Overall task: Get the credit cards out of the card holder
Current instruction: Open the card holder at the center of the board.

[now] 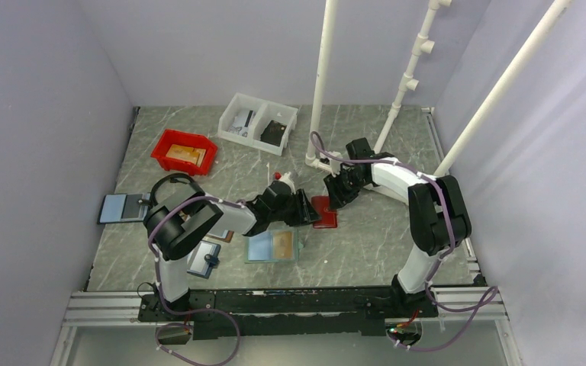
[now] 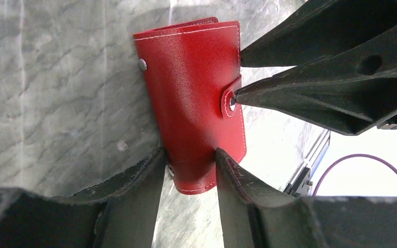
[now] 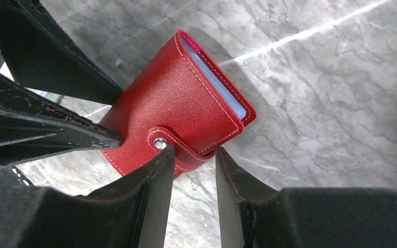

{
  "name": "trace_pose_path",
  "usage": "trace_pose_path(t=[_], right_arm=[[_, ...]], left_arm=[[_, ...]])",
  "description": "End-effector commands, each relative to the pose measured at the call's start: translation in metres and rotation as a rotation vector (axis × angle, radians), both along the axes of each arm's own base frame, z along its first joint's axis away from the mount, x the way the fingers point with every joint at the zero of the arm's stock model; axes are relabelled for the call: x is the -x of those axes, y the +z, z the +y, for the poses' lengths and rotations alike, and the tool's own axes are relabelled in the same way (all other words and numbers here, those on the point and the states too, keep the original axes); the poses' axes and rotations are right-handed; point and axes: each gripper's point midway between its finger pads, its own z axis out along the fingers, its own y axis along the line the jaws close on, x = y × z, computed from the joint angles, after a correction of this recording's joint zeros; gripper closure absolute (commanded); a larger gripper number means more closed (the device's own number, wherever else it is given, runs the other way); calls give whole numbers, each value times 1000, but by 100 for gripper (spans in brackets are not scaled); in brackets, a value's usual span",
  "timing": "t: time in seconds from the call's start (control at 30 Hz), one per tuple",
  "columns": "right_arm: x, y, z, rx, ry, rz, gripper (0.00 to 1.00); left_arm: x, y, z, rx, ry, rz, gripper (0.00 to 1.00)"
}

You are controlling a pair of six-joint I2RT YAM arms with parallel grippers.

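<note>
Centrally in the top view, the closed red card holder [image 1: 325, 213] is seen lying on the grey marbled table [image 1: 366, 244], between the two grippers. Its strap [image 3: 183, 142] is fastened by a metal snap [image 3: 160, 143]. The credit cards [image 3: 214, 78] are visible only as pale blue edges along the holder's open side, at the upper right of the right wrist view. The left gripper [image 2: 189, 151] is held with its fingers a little apart, and the holder's lower end is seen between them. The right gripper [image 3: 195, 149] is likewise narrowly parted at the snap end. Whether either gripper actually clamps the holder cannot be told. A red bin [image 1: 185, 150] and a white tray [image 1: 258, 122] are shown at the upper left, well apart from the holder.
</note>
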Motion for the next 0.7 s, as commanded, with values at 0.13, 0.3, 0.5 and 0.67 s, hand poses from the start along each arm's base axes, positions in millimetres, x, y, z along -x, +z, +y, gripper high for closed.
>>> trace_pose_path(t=[0.13,0.3,0.5,0.67], right_arm=[[18,19,45,-111,176,12,59],[10,42,37,-82,185,-118,46],[28,65,42,-88,334,-263,42],[41,52,53,-32,466,-341,44]], left_arm=[[19,-17,30,-114,87,7,62],[24,-11,35,-118,126,-27,81],[32,-4,37,-97,103,-50,93],[38,4,33,-50,76,-56,97]])
